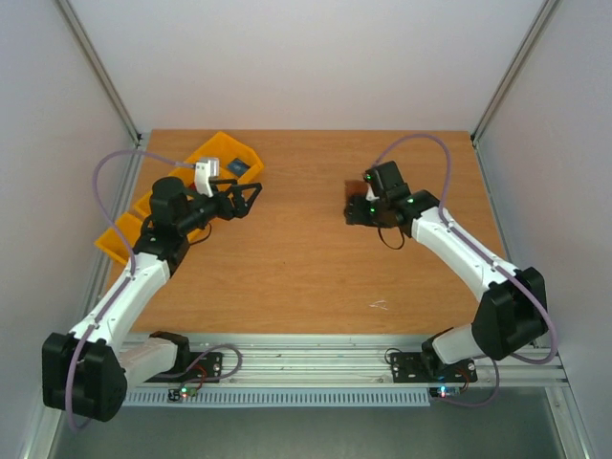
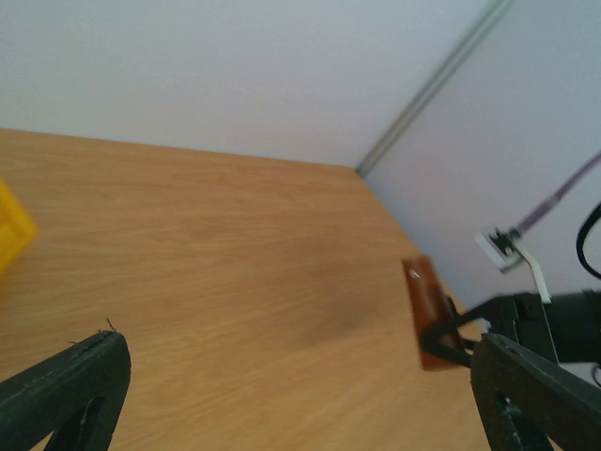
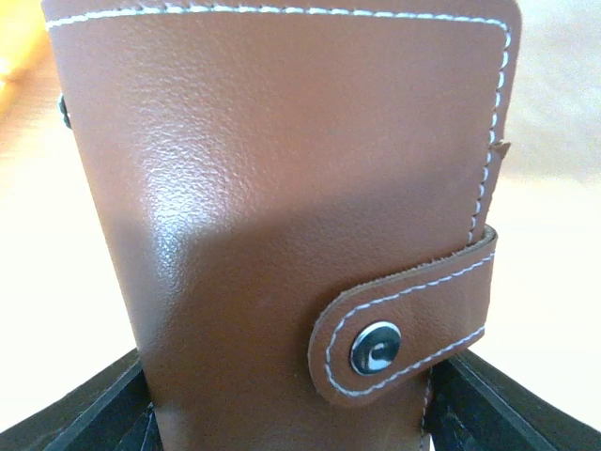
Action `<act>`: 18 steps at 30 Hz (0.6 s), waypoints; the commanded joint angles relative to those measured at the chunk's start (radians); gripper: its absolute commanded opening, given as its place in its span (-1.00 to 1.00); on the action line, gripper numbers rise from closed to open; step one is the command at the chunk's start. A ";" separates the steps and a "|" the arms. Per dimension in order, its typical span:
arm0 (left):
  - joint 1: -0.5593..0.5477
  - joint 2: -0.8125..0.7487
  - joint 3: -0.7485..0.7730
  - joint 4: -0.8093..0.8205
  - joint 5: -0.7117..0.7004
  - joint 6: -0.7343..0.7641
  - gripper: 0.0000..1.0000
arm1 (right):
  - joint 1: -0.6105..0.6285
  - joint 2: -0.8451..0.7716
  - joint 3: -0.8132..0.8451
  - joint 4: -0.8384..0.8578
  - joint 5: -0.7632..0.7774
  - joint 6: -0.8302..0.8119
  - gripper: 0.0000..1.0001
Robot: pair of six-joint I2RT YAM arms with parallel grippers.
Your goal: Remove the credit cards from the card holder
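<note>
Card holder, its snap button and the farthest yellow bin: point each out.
card holder (image 3: 272, 207): right wrist view, middle of brown outer face.
snap button (image 3: 376, 348): right wrist view, metal centre.
farthest yellow bin (image 1: 216, 144): top external view, far rim.

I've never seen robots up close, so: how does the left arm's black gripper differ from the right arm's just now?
The left gripper is open and empty; the right gripper is shut on a closed brown leather card holder. The left gripper hangs near the yellow plastic bins; the right gripper is over the wooden table's right half, away from them. Both are black and two-fingered.
</note>
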 commanded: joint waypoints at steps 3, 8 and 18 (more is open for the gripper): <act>-0.087 0.043 0.089 0.190 0.151 -0.107 0.99 | 0.206 -0.038 0.156 0.220 -0.033 -0.190 0.30; -0.126 0.055 0.108 0.206 0.148 -0.137 0.99 | 0.315 -0.015 0.244 0.288 -0.010 -0.247 0.30; -0.168 0.058 0.105 0.190 -0.019 -0.090 0.43 | 0.391 0.018 0.318 0.251 -0.050 -0.344 0.30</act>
